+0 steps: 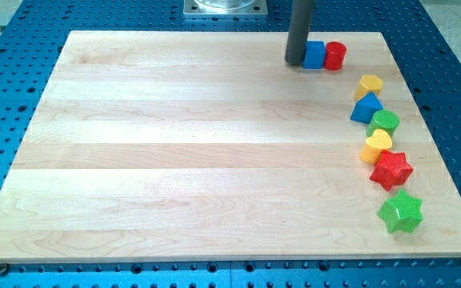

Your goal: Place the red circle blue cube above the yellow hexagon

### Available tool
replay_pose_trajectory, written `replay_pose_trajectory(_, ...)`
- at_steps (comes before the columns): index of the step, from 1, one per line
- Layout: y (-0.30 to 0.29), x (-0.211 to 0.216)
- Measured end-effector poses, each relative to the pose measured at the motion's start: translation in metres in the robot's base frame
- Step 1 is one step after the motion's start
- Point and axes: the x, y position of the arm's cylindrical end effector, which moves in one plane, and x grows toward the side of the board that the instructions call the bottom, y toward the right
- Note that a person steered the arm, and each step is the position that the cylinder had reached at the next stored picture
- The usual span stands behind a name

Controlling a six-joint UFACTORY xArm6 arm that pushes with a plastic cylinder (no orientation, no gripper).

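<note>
We saw bright, even light across the pale wooden board, with no strong glare. The coloured blocks cast only faint, short shadows. Focus was sharp throughout, and the board's edges narrowed toward the view's top.

My tip is pressing against the blue plastic cube, which is touching the red plastic cylinder. The yellow plastic hexagon is sitting just below-right, crowding that side. Leftward, the pale wooden board is lying wide open.
</note>
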Motion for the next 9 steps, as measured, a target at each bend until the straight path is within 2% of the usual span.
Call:
replay_pose_trajectory(1,0.0,-0.013)
replay_pose_trajectory(2,0.002,-0.044)
replay_pose_trajectory(3,0.004,-0.034)
replay_pose_trajectory(4,0.011,0.014)
replay_pose_trajectory(6,0.032,0.048)
replay_pose_trajectory(7,0.005,0.017)
replay_pose_trajectory(8,0.01,-0.002)
replay_pose_trajectory(9,0.054,-0.008)
